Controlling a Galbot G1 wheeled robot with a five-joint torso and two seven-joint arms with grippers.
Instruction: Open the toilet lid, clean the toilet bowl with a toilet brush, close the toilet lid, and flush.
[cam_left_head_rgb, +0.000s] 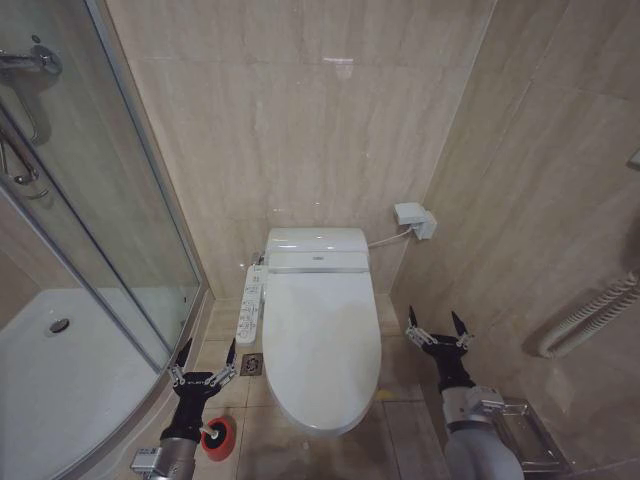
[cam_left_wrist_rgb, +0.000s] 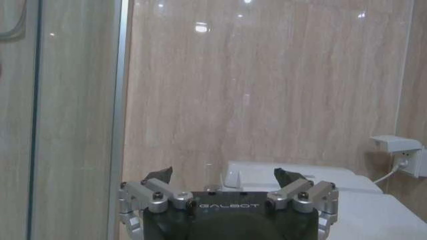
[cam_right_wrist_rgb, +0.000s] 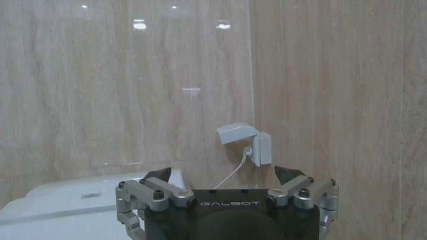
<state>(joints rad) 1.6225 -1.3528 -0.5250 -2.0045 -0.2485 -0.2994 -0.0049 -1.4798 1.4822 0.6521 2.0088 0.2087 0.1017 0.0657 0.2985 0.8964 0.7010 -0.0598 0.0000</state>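
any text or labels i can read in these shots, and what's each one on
"GALBOT" on the black body of the left gripper, in the left wrist view.
"GALBOT" on the black body of the right gripper, in the right wrist view.
Button markings on the side control panel beside the toilet lid: too small to read.
A small dark mark on the toilet's rear housing: too small to read.

The right gripper hangs spread before a wall socket.
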